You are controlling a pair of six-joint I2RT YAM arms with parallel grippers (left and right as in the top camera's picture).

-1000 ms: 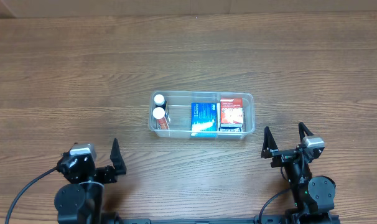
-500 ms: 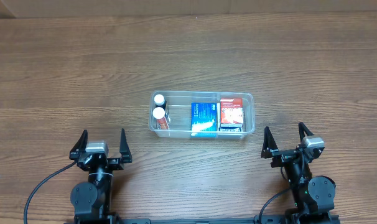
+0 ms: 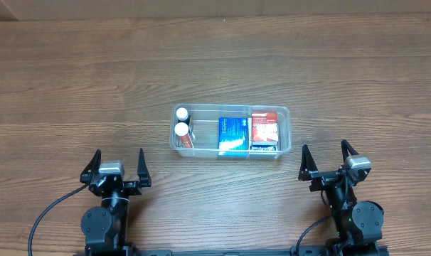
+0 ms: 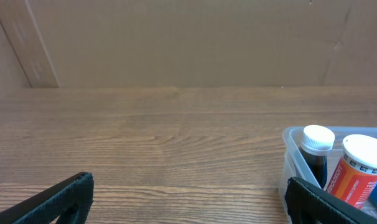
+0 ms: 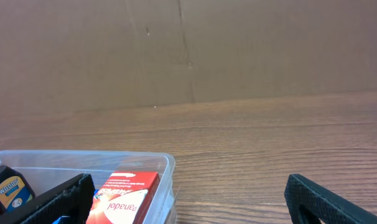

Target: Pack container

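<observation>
**Desk:** Start at the left. What have you got?

**Op:** Left gripper is at the near-left edge of the wooden table. Fingers are spread wide with nothing between them. In its wrist view I see both fingers low in frame, with bare wood in the gap.

**Desk:** And the container?

**Op:** The container sits mid-table, long side running across, ahead of both arms and well apart from each.
- Left end: a dark bottle with a white cap on the far side. An orange bottle, also white-capped, is just beside it on the near side. The dark one stands upright. The orange one seems to lean a little in the left wrist view.
- Middle: a blue box.
- Right end: a red box, close against the blue one. I cannot tell from overhead whether they touch.

**Desk:** Right side?

**Op:** Right gripper is at the near-right edge, jaws wide apart and holding nothing. Its wrist view catches the tub's far right corner with the red box inside, its lettering readable from that angle.
</observation>
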